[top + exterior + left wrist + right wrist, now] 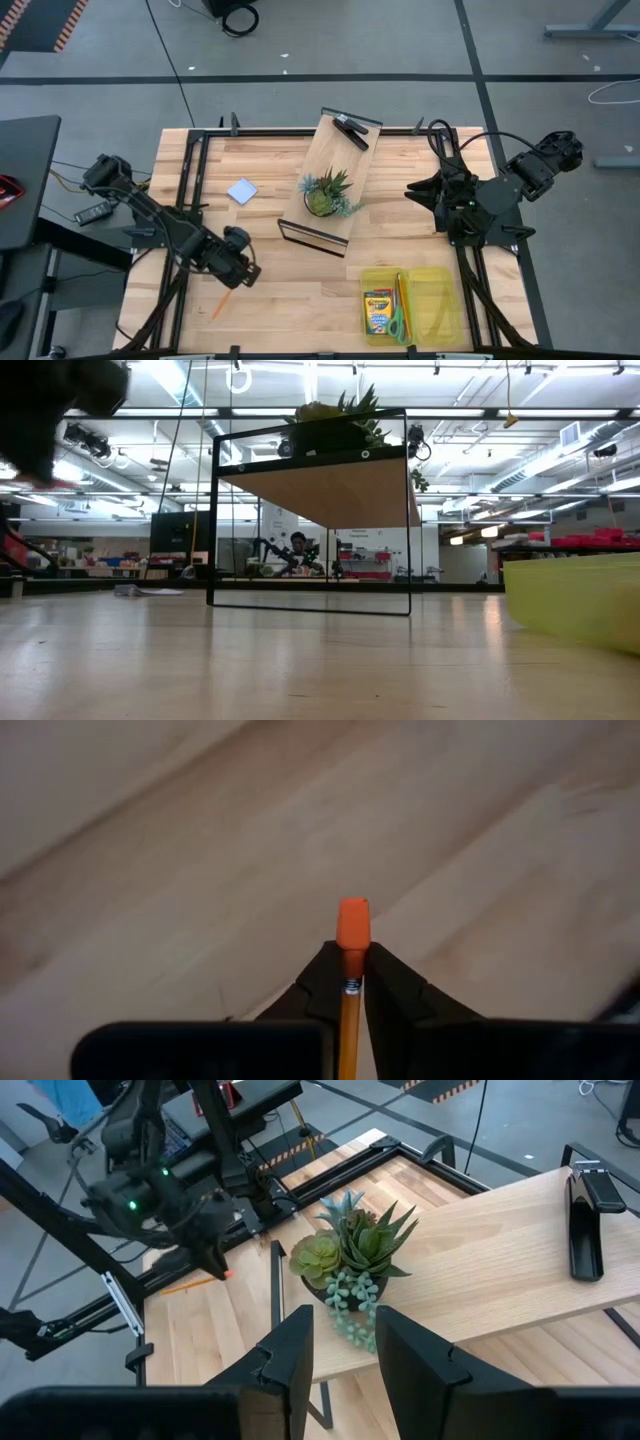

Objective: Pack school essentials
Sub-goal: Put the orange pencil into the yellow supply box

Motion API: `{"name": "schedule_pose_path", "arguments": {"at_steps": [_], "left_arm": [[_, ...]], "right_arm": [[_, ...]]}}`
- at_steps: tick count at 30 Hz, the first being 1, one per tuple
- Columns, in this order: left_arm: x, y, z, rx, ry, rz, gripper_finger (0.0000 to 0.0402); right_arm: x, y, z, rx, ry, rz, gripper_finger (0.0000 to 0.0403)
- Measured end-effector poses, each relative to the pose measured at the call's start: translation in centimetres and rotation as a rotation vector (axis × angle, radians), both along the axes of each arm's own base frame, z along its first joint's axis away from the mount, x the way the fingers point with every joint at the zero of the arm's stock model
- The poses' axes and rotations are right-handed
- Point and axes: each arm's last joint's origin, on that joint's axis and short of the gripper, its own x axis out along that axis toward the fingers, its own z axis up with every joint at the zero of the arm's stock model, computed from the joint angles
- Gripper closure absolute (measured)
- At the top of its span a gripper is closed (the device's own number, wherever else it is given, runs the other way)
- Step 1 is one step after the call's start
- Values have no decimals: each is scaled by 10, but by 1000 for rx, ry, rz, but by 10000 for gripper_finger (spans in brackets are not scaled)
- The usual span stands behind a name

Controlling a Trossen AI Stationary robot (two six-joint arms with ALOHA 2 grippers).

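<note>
Gripping a pencil (349, 1010) just under its eraser, my left gripper (240, 270) is low over the near left of the wooden table (290, 290). My right gripper (343, 1342) waits at the far right, fingers apart, holding nothing. Crayons (377, 313) and scissors (400, 318) lie in the yellow bin (440, 300); the pad (242, 191) rests far left. Behind is a bright workshop.

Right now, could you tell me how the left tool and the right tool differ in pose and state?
The left tool is shut on an orange pencil, low over the table's front-left; the right tool stands open and holds nothing. The left tool is working near the table top, while the right tool waits at the right side, facing the potted plant. Both are dark and two-fingered.
</note>
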Motion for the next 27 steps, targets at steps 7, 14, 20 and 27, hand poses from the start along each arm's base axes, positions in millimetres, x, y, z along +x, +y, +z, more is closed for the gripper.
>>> {"name": "schedule_pose_path", "arguments": {"at_steps": [7,14,20,27], "left_arm": [[27,11,43,40,-142,-109,370],[55,31,86,80,-348,-176,367],[77,55,115,142,-557,-184,370],[95,78,145,196,-819,-200,365]], "right_arm": [[0,0,0,2,-1,-1,286],[0,0,0,11,-3,-5,286],[1,1,1,21,-19,-4,286],[4,3,8,34,-81,5,286]]}}
